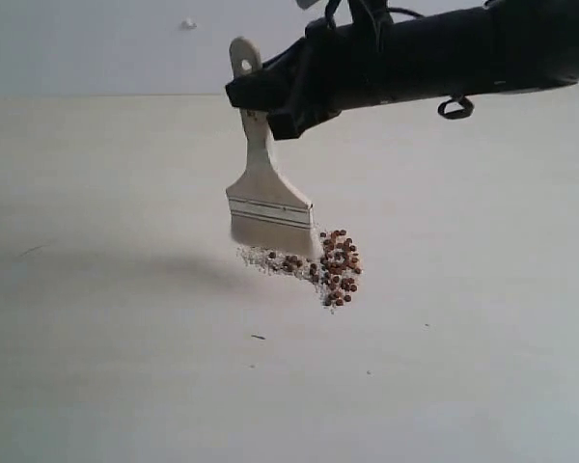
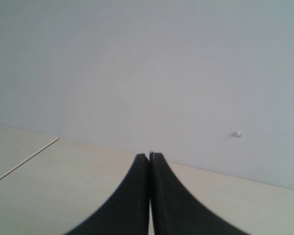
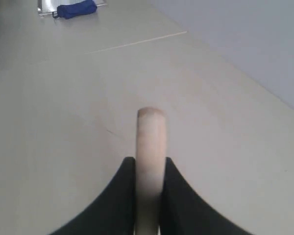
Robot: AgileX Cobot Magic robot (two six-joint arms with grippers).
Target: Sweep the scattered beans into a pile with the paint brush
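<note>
The paint brush [image 1: 266,198] hangs upright, its pale wooden handle clamped in my right gripper [image 1: 261,101], which reaches in from the right. Its whitish bristles are in the air above the table, in front of the left part of the beans [image 1: 336,268] in the exterior view. The beans lie as one compact pile, with whitish crumbs trailing toward the bristles. In the right wrist view the handle [image 3: 151,142] stands between the two black fingers of the right gripper [image 3: 150,164]. My left gripper [image 2: 150,156] is shut and empty, facing a bare wall, away from the beans.
A blue object on a flat grey sheet [image 3: 76,9] lies far off on the table in the right wrist view. A small white knob [image 1: 187,24] sits on the back wall. A few dark specks [image 1: 259,337] lie in front of the pile.
</note>
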